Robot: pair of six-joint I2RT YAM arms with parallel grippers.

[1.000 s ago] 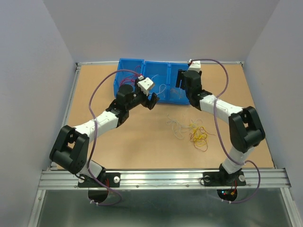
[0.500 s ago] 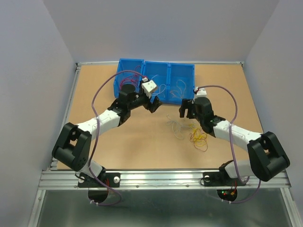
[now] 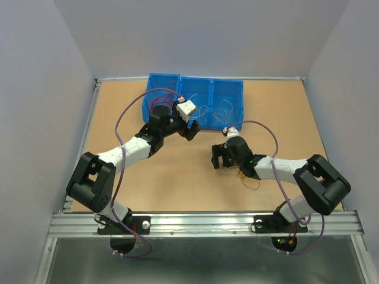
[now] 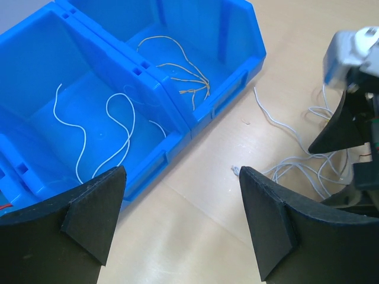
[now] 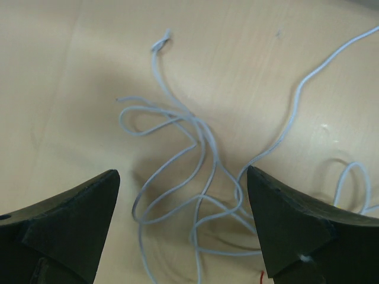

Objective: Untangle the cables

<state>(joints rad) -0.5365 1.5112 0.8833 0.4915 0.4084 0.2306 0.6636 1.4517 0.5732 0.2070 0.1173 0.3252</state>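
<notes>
A loose tangle of thin cables lies on the table right of centre. The white cables [image 5: 201,148] lie directly under my right gripper [image 5: 183,225], which is open and low over them, with one finger on each side. In the top view the right gripper [image 3: 219,157] covers most of the white cables, and the yellow and red cables [image 3: 249,173] lie just right of it. My left gripper [image 3: 190,131] is open and empty, hovering in front of the bins. In the left wrist view the left gripper [image 4: 180,219] is over bare wood, with the white cables [image 4: 302,163] to its right.
Three blue bins [image 3: 195,121] stand in a row at the back. The middle bin [image 4: 160,151] holds white wires [image 4: 112,136] and the right bin [image 4: 249,56] holds pale wires [image 4: 183,74]. Raised rails edge the table.
My right arm swung from over the right bin down and left to the white cables on the table. My left gripper barely moved.
</notes>
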